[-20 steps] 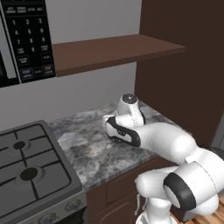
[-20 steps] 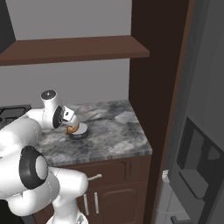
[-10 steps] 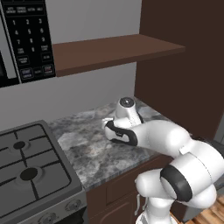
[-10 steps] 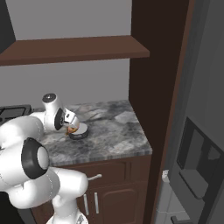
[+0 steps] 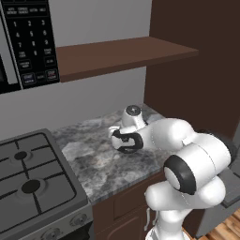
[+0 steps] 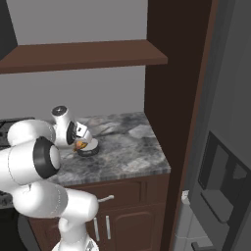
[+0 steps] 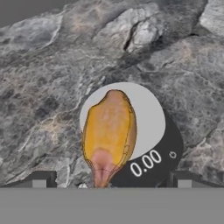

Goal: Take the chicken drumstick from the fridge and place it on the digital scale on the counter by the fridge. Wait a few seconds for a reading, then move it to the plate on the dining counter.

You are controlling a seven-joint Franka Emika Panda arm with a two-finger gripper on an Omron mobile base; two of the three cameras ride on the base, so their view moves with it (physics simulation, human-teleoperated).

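Note:
The chicken drumstick (image 7: 109, 131), glossy orange-brown, lies on the round grey platform of the digital scale (image 7: 151, 118), whose dark front reads 0.00. The scale stands on the short grey-marbled counter (image 6: 125, 147). My gripper (image 7: 109, 181) hovers just above the drumstick, open, its fingertips (image 7: 40, 179) set wide to either side without touching the meat. In the right base view the gripper (image 6: 81, 142) sits over the drumstick (image 6: 78, 145) and the scale (image 6: 89, 150). From the left base view, the hand (image 5: 127, 138) hides the scale. The light-grey fridge (image 6: 220, 171) stands at right.
A gas stove (image 5: 28, 178) adjoins the counter on the left, with a microwave (image 5: 26, 42) above it. A dark brown shelf (image 5: 117, 54) overhangs the counter. A tall dark brown panel (image 6: 171, 98) separates the counter from the fridge.
The arm's elbow has swung up and closer to the hand, which has sunk slightly. The drumstick stays lying on the scale.

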